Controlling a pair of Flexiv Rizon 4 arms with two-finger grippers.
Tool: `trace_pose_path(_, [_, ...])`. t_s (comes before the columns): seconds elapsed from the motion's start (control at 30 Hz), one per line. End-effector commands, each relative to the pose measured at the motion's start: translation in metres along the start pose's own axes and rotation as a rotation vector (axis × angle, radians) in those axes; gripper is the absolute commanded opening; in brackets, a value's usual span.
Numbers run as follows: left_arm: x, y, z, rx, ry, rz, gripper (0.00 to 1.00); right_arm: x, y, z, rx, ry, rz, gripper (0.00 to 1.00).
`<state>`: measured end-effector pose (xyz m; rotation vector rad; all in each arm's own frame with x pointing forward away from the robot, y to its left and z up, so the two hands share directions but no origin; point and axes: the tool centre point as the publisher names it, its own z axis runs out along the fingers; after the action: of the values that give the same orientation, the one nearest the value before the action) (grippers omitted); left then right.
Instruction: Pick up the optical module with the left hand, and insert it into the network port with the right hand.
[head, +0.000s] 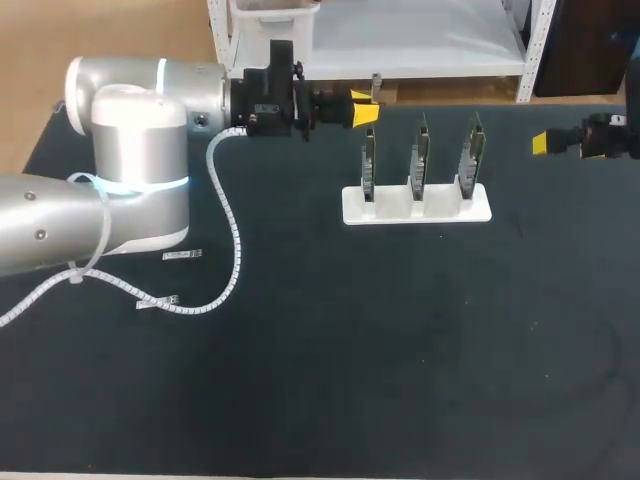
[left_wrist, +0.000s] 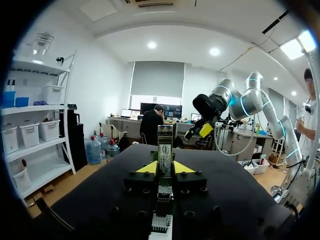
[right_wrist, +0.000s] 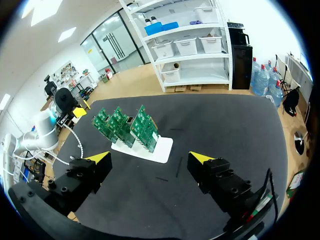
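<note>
The optical module (left_wrist: 165, 146), a slim metal bar with a label, stands between the yellow tips of my left gripper (left_wrist: 165, 168), which is shut on it. In the head view this gripper (head: 364, 110) hangs at the table's far side, just behind the leftmost board, and the module (head: 376, 86) sticks out past its tips. Three green network boards (head: 421, 155) stand upright in a white holder (head: 440, 212). My right gripper (head: 541, 143) hovers at the far right, open and holding nothing. Its wrist view shows the tips (right_wrist: 150, 160) wide apart, with the boards (right_wrist: 125, 124) ahead of them.
Two small white strips (head: 182, 256) (head: 157, 302) lie on the black table cover near my left arm's coiled cable (head: 232, 235). My right arm (left_wrist: 240, 102) shows beyond the module in the left wrist view.
</note>
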<state>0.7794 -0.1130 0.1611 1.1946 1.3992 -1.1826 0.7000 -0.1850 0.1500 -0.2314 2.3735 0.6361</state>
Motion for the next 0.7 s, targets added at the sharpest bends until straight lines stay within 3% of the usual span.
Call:
trace_pose_path(0.03, [0.0033, -0.0006, -0.0033, 0.001, 0.011, -0.006, 0.0, 0.0, 0.0, 0.0, 0.0, 0.0, 0.0, 1.0])
trace_pose_path(0.7, [0.0059, -0.0074, -0.0037, 0.028, 0.015, -0.044, 0.0, 0.0, 0.0, 0.0, 0.0, 0.0, 0.0, 1.0])
